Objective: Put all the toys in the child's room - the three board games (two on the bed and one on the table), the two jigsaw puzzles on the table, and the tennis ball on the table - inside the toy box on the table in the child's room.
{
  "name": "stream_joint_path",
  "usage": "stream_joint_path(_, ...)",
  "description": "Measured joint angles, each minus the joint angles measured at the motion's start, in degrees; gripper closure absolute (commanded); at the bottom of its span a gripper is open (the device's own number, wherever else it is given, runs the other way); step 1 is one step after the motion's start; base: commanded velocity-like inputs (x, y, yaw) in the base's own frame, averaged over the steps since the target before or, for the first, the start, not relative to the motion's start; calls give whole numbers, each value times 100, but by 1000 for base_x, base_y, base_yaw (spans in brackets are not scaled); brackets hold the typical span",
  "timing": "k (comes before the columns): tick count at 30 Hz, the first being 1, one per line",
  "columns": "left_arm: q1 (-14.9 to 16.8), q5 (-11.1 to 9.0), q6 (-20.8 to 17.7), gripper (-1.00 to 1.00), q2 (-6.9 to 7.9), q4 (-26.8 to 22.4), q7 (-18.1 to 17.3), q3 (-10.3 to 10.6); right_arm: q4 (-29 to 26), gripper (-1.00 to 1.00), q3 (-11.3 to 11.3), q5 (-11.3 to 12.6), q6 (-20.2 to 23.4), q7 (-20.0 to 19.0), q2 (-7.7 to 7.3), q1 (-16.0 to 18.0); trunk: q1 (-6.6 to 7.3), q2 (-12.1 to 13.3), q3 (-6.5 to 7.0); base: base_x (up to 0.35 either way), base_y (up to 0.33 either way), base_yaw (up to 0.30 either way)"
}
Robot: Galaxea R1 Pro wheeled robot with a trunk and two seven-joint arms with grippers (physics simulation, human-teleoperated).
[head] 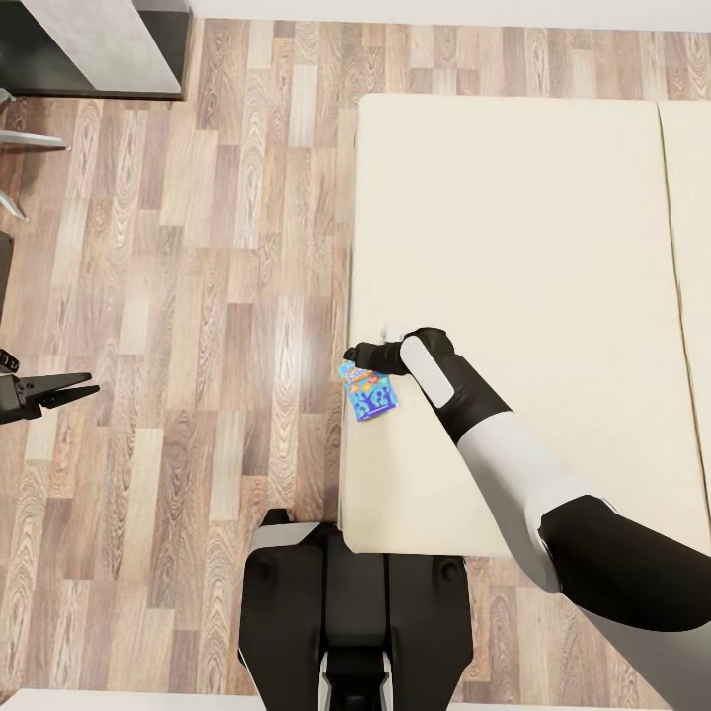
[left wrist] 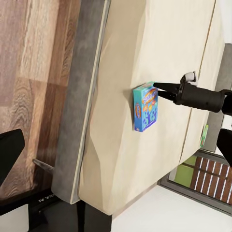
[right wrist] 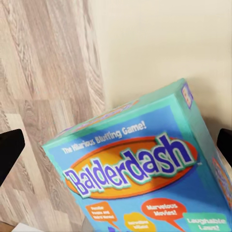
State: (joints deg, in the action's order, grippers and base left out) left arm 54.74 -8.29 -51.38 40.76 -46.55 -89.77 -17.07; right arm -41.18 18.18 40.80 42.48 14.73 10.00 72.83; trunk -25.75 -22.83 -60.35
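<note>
At the bed's near corner: I have the right gripper (head: 357, 354) reaching over the wide cream mattress (head: 513, 247) toward the small blue Balderdash board game box (head: 368, 390).
Box position: it lies flat at the mattress edge beside the wood-plank floor (head: 197, 296), with one corner seeming to poke slightly past the edge.
Right hand state: the two dark fingertips (right wrist: 10, 145) sit far apart at either side of the right wrist view, so I read the jaws as wide open and holding nothing; the box lid (right wrist: 140, 164) lies between them.
Contact: from the left wrist view the tips (left wrist: 162, 87) look to be just at the box's top end (left wrist: 146, 106), though I can't tell whether they touch.
Left hand: the left gripper (head: 61, 388) hangs over the floor well apart from the bed, fingers parted, empty.
Doing the grasp well: I'd centre the jaws across the box's narrow width, come down level with the lid, and close only once both tips straddle its edges, since a push could slide it off onto the floor.
</note>
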Motion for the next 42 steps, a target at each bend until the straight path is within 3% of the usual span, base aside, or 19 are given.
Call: stream_joint_path(42, 0, 9, 22, -100, 0, -2, 0, 9, 0, -100, 0, -22, 1, -8, 0, -6, 0, 0, 0, 0, 10, 0)
